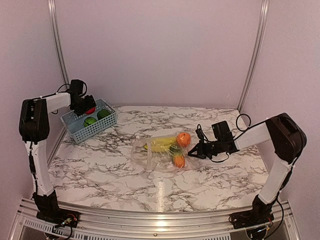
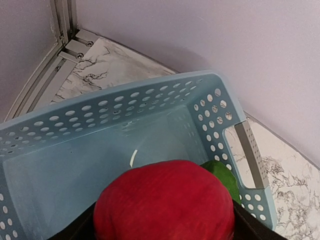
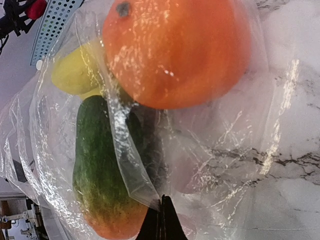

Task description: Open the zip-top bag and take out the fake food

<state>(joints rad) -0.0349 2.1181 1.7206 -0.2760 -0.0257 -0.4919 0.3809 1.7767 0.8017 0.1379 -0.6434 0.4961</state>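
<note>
**Left tool over basket: red fruit to set down**

Item 1. My left tool (image 1: 86, 106) has its jaws around a red fruit (image 2: 165, 200) of the fake food, above the blue basket (image 2: 220, 100). Handling: I should lower it beside the green fruit (image 2: 222, 177) before letting go, so it doesn't bounce out.

Item 2. My right tool (image 3: 161, 220) is shut tight, apparently pinching the zip-top bag (image 3: 210, 165). The bag lies mid-counter (image 1: 100, 165) and holds an orange (image 3: 175, 50), a banana (image 3: 75, 75) and a green vegetable (image 3: 100, 165). I'd hold that pinch steady.

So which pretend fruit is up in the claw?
The red fruit. The left claw holds it over the blue basket; the green ones lie inside, the orange and banana sit in the zip-top bag.
</note>
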